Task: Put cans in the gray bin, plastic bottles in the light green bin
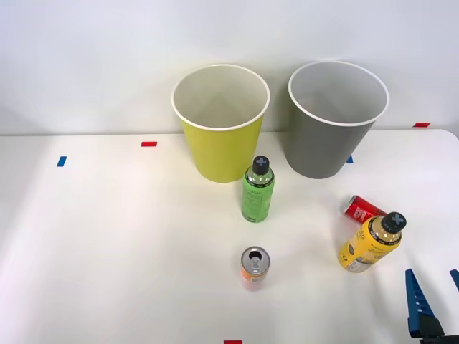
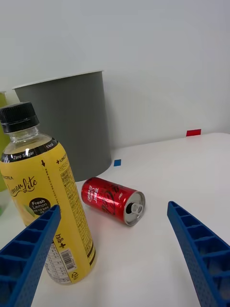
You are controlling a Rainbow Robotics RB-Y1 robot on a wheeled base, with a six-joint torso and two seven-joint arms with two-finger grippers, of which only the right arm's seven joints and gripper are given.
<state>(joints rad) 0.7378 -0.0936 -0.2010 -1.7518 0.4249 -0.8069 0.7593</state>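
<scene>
Now the wide-open pincer (image 2: 115, 254) faces the lying red can (image 2: 112, 199) at frame centre; best to straddle its middle, clear of the yellow bottle (image 2: 45, 201).

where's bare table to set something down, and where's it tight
The left side of the table is widest, bordered by the light green bin and orange can. Another bare patch lies between the green bottle and yellow bottle. It is tight at the right: the red can lies on its side close behind the yellow bottle, with the open right gripper near.
</scene>
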